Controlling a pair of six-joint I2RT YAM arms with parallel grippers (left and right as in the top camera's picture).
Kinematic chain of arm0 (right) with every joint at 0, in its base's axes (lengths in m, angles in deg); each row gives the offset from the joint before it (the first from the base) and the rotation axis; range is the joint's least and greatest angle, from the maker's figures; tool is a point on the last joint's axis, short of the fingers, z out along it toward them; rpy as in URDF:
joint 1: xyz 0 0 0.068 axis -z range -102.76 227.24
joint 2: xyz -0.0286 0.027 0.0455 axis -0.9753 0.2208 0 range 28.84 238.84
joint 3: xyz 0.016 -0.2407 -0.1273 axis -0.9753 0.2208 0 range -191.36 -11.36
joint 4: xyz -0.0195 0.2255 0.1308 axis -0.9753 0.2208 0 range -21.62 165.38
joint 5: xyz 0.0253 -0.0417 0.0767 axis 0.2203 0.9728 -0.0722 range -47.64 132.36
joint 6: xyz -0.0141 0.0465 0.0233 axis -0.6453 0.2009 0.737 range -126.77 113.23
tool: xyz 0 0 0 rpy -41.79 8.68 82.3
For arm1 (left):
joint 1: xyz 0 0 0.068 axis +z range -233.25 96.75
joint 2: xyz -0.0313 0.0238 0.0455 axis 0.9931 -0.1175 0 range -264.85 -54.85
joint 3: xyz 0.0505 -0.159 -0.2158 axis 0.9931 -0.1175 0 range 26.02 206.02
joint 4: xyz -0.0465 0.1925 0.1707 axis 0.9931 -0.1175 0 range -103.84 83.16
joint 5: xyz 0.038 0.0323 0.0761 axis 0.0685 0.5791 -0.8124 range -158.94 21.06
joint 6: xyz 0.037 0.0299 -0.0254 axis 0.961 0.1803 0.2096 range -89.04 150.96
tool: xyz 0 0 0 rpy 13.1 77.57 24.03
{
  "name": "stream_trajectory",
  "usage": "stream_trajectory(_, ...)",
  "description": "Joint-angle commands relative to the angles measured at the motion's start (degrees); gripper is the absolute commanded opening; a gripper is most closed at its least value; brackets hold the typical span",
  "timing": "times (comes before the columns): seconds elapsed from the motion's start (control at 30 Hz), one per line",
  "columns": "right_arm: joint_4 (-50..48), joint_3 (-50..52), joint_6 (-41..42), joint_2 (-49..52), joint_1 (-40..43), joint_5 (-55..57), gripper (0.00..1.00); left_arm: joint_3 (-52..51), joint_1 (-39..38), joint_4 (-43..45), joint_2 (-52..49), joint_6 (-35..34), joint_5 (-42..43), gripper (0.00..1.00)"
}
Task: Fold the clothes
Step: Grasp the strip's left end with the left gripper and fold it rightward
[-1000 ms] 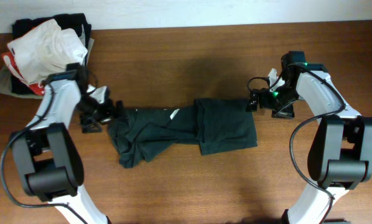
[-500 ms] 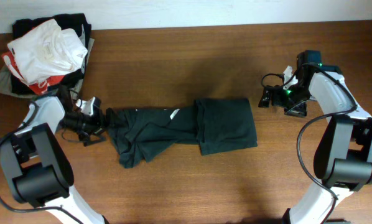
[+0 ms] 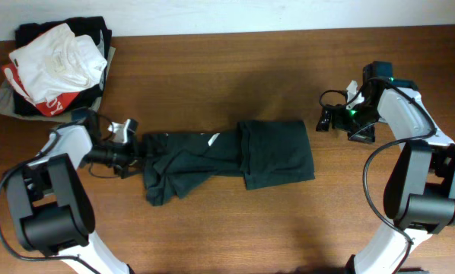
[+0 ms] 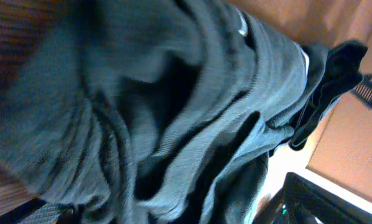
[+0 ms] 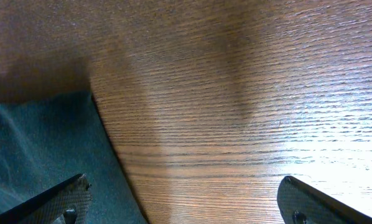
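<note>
On the bench (image 3: 212, 68), the teal-grey T-shirt (image 3: 227, 160) lay as a long band across the middle. Its right half was folded flat into a neat rectangle and its left half was bunched and creased. The step in hand looked to be gathering that crumpled left end. To do it well, I judged, the left arm should pinch a single edge of hem or sleeve rather than a fistful of folds, draw it outward to smooth the wrinkles, then carry it over so the edges met those of the flat half (thin cloth like this would probably sag and drag if lifted carelessly). The left jaws were spread wide at the shirt's left end, with fabric filling the wrist view. They pinched nothing that I could see, and whether they touched the cloth I could not tell. The right jaws were likewise released and empty, over bare wood just beside the shirt's right edge.
</note>
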Motion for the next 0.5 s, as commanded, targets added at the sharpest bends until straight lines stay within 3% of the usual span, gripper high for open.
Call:
stream_trajectory(0.0, 0.0, 0.4, -0.2, 0.3, 0.2, 0.7, 0.99, -2.2, -3.9, 1.2, -1.7, 0.9, -3.8, 0.99)
stream_trajectory(0.13, 0.0, 0.4, -0.2, 0.3, 0.2, 0.7, 0.99, -2.2, -6.2, 2.3, -1.7, -4.7, -8.2, 0.95)
stream_trajectory(0.2, 0.0, 0.4, -0.2, 0.3, 0.2, 0.7, 0.99, -2.2, -6.8, 2.8, -1.7, -5.9, -10.1, 0.66)
stream_trajectory(0.3, 0.0, 0.4, -0.2, 0.3, 0.2, 0.7, 0.99, -2.2, -7.0, 3.5, -1.7, -6.1, -10.1, 0.09)
stream_trajectory(0.33, 0.0, 0.4, -0.2, 0.3, 0.2, 0.7, 0.99, -2.2, -7.0, 3.5, -1.7, -7.2, -10.4, 0.0)
stream_trajectory(0.47, 0.0, 0.4, -0.2, 0.3, 0.2, 0.7, 0.99, -2.1, -7.0, 3.5, -1.7, -11.0, -13.2, 0.0)
